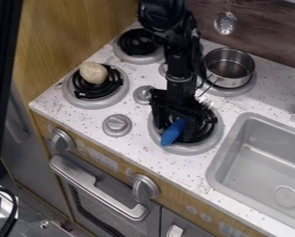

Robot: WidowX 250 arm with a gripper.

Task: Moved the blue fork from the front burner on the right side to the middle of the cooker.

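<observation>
My hand (176,121) hangs over the right front burner (187,149), and the blue fork (173,133) is right there beneath it, partly covered by my own black parts. I am not yet holding it and my grip is wide, though black lies over black here.

What the coming move turns on is this: the part of the fork I can see juts from under my hand toward the counter's front edge, its long axis slanting from upper right to lower left in the view. I judge that I need to be sure of my grip across that axis, then lift clear of the coil before heading to the middle of the cooker, up and to the left in the view, among the burners. A low path could drag the fork on the burner's ring or catch the knob on the way.

Counting up: one fork, one arm, which is mine, and four burners. The left front burner (91,102) bears one pale, roundish thing (93,73); the right back burner (233,93) bears one metal pot (231,74); the left back burner (138,59) makes the fourth. On top I make out three round knobs, the nearest to the front edge (117,125) included. There is one sink (221,169) in the counter (189,165).
</observation>
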